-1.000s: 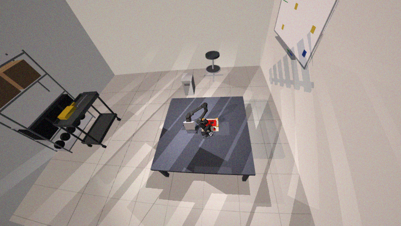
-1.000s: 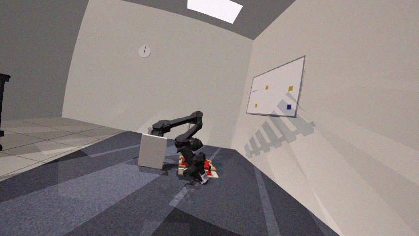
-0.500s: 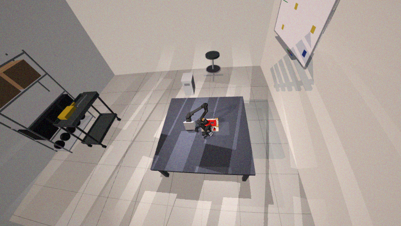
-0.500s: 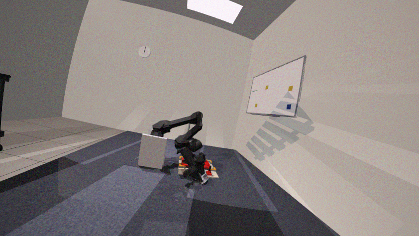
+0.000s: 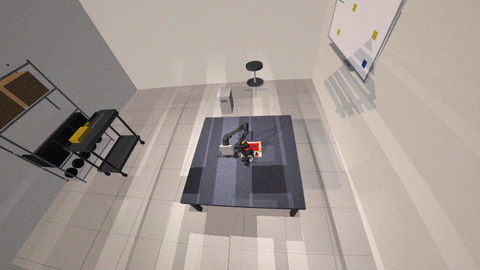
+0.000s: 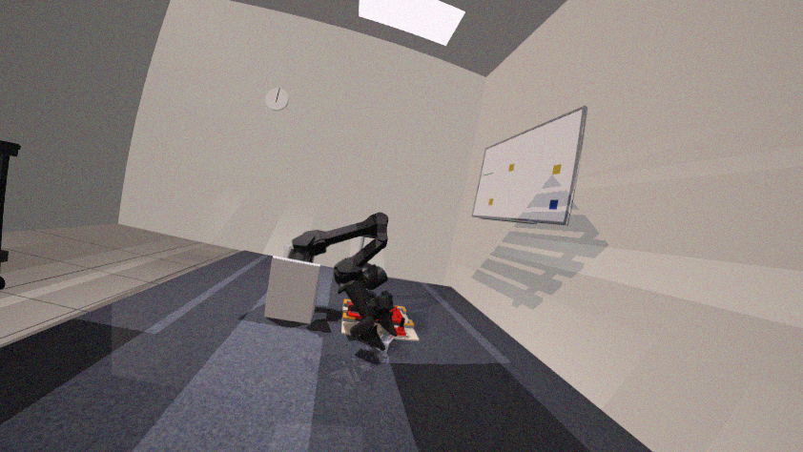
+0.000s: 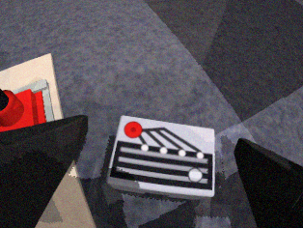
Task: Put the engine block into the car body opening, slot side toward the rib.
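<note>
My gripper (image 7: 163, 134) (image 6: 387, 339) is open, its two black fingers wide apart. The engine block (image 7: 161, 161) (image 5: 251, 159), white with a black-striped top and a red disc, sits between the fingers in the wrist view, with a gap on each side. It is beside the cream board, outside the car body, top side up; whether it rests flat on the table is hard to tell. Its slot is not visible. The red car body (image 5: 255, 146) (image 6: 398, 314) lies on the board, partly hidden by the arm. Its opening and rib cannot be made out.
The cream board (image 7: 56, 92) (image 6: 413, 337) is close by the left finger. A small red part (image 7: 18, 113) (image 5: 256, 154) with a black tip stands in a grey holder at its edge. A white box (image 5: 226, 150) (image 6: 292, 292) stands by the arm's base.
</note>
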Available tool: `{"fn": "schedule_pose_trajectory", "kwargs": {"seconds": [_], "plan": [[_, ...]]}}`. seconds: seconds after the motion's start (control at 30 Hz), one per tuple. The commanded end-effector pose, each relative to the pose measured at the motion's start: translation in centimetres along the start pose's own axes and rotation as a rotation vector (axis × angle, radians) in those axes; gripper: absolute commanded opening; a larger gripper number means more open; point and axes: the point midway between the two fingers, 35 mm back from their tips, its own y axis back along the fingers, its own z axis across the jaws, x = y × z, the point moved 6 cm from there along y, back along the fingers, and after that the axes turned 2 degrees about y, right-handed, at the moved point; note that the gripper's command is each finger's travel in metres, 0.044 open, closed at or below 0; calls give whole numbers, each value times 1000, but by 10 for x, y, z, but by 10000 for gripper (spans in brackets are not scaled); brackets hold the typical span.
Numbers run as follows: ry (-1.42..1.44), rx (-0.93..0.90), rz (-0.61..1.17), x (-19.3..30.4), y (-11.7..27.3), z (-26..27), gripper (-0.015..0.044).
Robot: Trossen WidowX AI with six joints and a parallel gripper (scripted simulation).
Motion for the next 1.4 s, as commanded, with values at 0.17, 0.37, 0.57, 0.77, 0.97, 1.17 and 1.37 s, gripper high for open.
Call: {"fn": "schedule_pose_trajectory", "kwargs": {"seconds": [0.17, 0.37, 0.57, 0.77, 0.97, 1.17, 1.37], "plan": [[1, 1, 2, -3, 34, -1, 440], [1, 1, 2, -4, 41, -1, 440], [-2, 0, 0, -4, 37, -1, 440], [-2, 0, 0, -4, 37, -1, 440], [-5, -1, -2, -5, 37, -1, 440], [-17, -16, -12, -20, 38, 2, 440], [122, -3, 25, -30, 26, -2, 440]]}}
